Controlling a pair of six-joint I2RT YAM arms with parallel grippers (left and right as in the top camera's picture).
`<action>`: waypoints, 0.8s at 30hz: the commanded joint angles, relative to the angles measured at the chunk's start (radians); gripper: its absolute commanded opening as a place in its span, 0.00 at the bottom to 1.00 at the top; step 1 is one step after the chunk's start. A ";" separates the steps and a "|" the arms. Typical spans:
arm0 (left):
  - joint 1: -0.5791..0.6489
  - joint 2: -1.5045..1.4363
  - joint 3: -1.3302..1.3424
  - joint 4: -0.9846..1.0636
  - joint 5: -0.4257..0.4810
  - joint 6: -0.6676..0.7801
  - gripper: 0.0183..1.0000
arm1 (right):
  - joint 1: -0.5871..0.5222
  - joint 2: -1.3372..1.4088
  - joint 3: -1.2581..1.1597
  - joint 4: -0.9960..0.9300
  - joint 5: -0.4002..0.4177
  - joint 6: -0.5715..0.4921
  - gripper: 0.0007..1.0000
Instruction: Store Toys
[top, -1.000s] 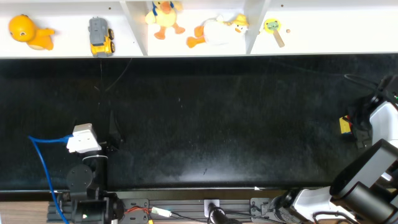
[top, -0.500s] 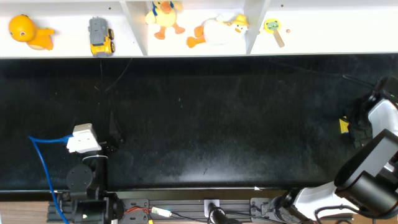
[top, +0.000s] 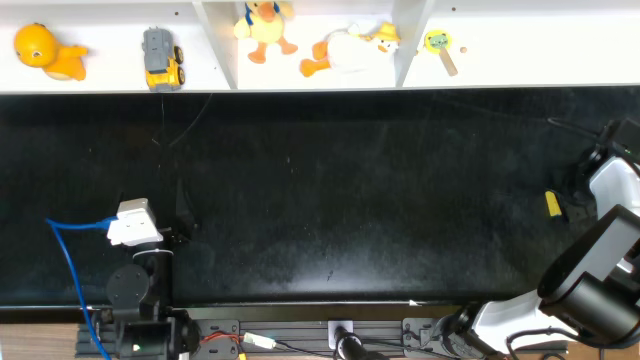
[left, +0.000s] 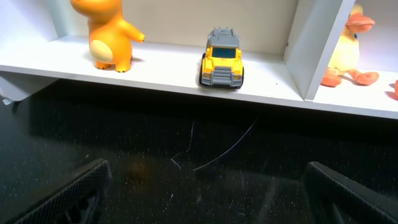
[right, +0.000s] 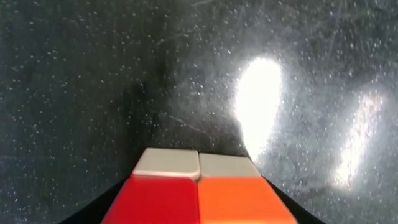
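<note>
A colour cube (right: 196, 186) with red, orange and white tiles sits between my right gripper's fingers, held just above the black mat (right: 124, 74). From above, only a yellow sliver of the cube (top: 552, 203) shows beside the right gripper (top: 564, 206), near the table's right edge. My left gripper (left: 205, 171) is open with nothing between its fingers, low over the mat at the left and facing the white shelf (left: 161, 68). In the top view the left gripper (top: 184, 214) lies dark against the mat.
The shelf (top: 300, 82) along the back holds an orange dinosaur (top: 48, 50), a yellow truck (top: 162, 58), a yellow plush duck (top: 265, 25), a white plush duck (top: 350, 48) and a green rattle (top: 440, 47). Dividers (top: 218, 40) split it into compartments. A blue cable (top: 70, 250) trails by the left arm.
The right wrist has turned a little, so the cube's yellow face shows narrower from above and its red edge is gone. The left arm has not moved.
</note>
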 joint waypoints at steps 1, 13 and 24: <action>0.010 -0.012 -0.004 0.002 0.006 -0.004 1.00 | 0.000 0.037 -0.008 -0.010 0.008 -0.010 0.54; 0.010 -0.012 -0.004 0.002 0.006 -0.003 1.00 | 0.000 0.035 0.100 -0.092 -0.054 -0.116 0.34; 0.010 -0.012 -0.004 0.002 0.006 -0.003 1.00 | 0.056 -0.113 0.341 -0.261 -0.202 -0.441 0.04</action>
